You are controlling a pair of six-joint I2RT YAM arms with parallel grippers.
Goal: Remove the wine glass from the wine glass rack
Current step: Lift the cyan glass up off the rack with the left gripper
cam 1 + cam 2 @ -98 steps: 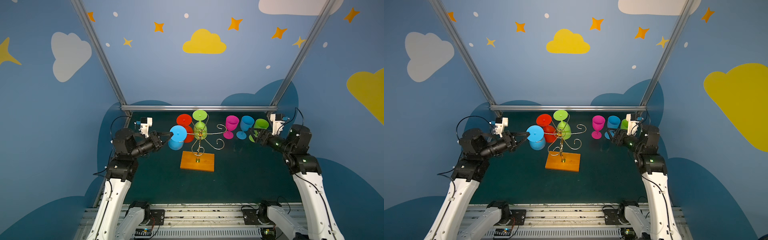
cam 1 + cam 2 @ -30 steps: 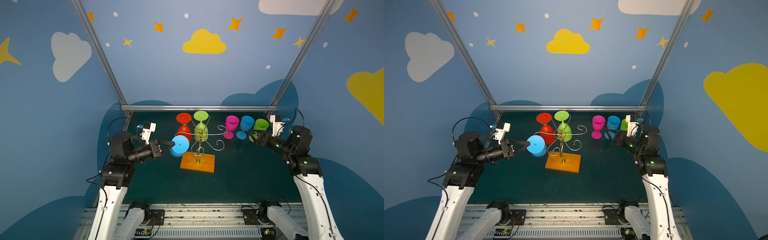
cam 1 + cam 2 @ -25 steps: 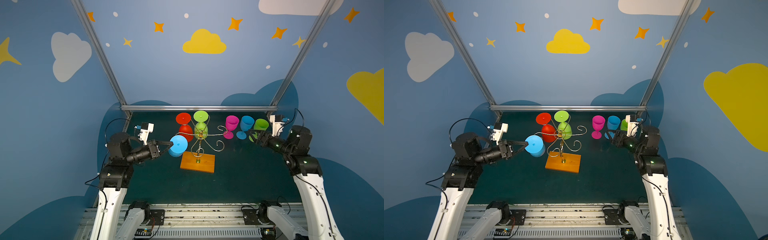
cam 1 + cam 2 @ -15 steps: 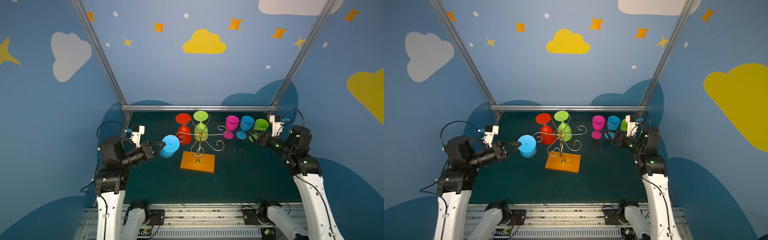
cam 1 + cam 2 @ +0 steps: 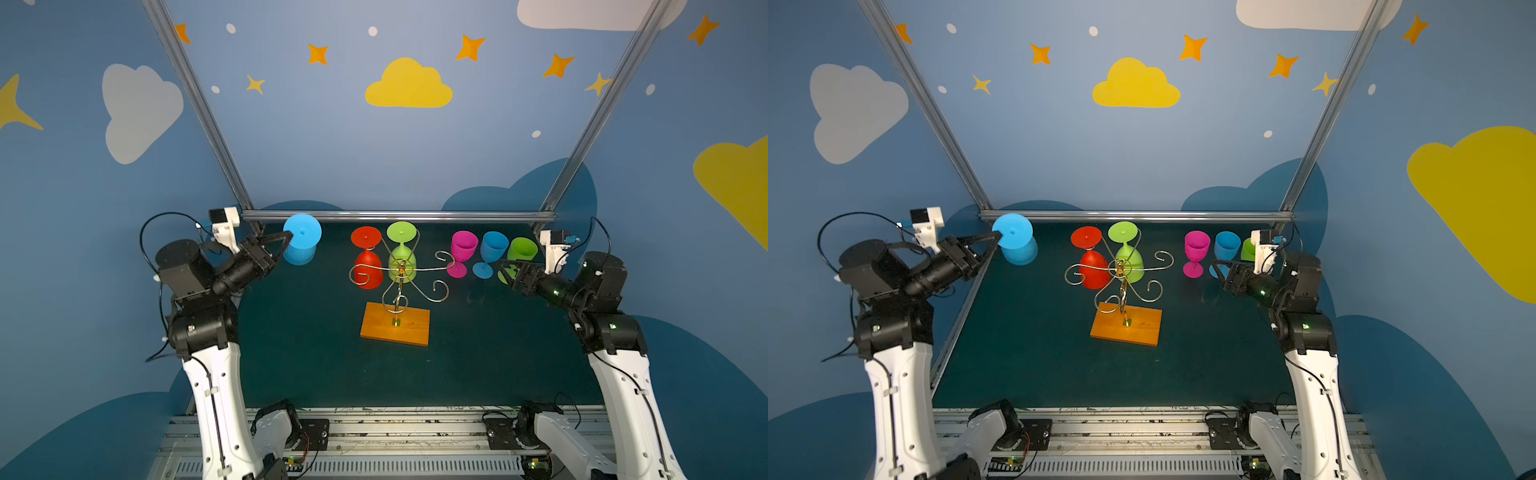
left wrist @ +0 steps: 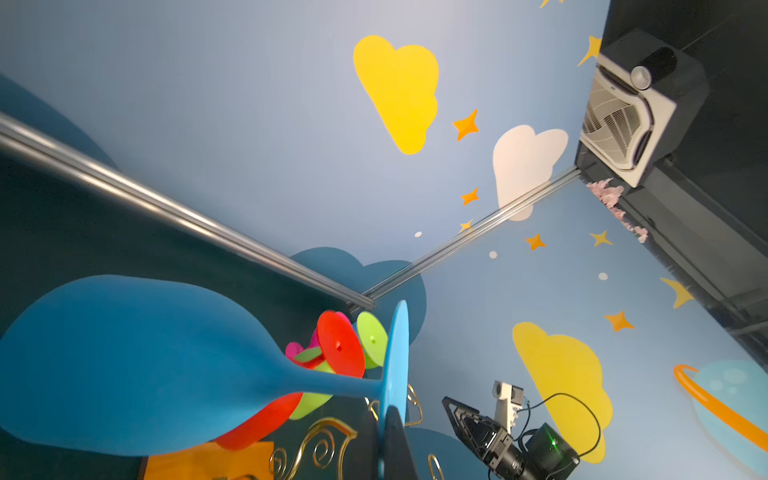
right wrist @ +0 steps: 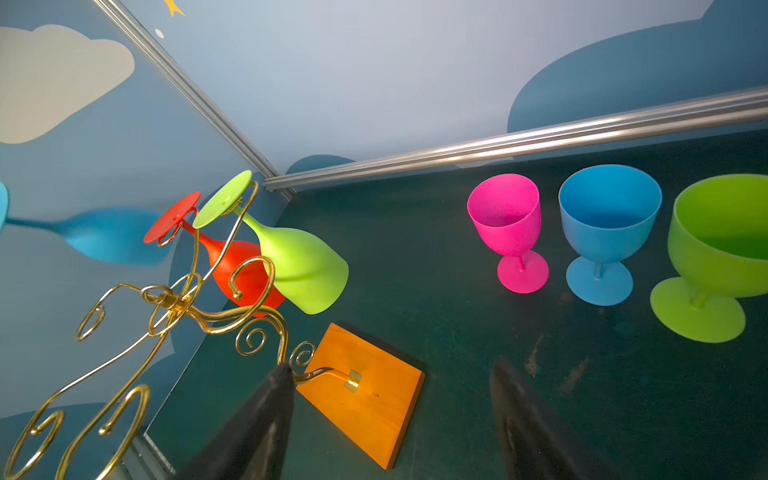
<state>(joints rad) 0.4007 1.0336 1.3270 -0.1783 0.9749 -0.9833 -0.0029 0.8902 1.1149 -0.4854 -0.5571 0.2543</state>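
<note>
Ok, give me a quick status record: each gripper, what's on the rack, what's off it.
left gripper: shut on blue wine glass, pinched by its foot, upside down, near the far-left corner
right gripper: open, empty, beside green goblet
wine glass rack: red wine glass and green wine glass hanging upside down
off rack: pink goblet, blue goblet, green goblet, upright on table

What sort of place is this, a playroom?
Probably a robot test booth: left arm and right arm on a metal rail, an aluminium frame, and a wine glass rack set out as a prop.
</note>
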